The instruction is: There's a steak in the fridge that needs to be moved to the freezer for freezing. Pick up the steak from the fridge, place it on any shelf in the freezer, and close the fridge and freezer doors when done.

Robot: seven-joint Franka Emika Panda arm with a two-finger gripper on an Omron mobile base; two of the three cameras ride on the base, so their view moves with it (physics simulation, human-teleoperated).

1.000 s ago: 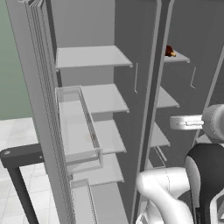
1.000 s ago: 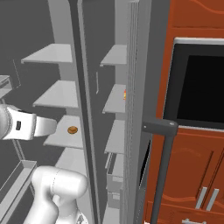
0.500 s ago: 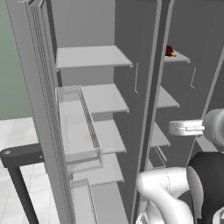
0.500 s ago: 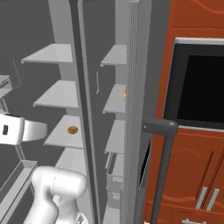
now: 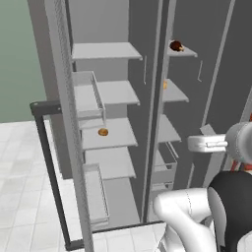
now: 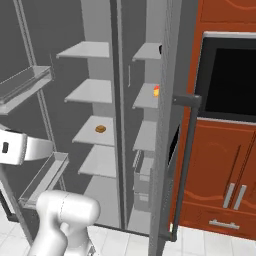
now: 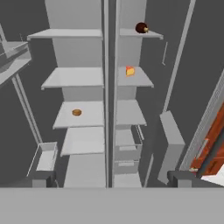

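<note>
Steak (image 7: 141, 28), dark red-brown lump, tan end

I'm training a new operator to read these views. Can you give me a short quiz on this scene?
1. True or false: the dark red-brown rounded steak lies on the top shelf of the narrower compartment.
2. Which shelf of the wider compartment, from the top, bears the flat round orange-tan disc? A second, B third, C fourth.
3. Fill in: the gripper has its fingers ____.
Key: 1 true; 2 B; 3 open.

A kitchen: open grey fridge (image 6: 95, 95), red-brown cabinets (image 6: 225, 170), built-in oven (image 6: 230, 80).
</note>
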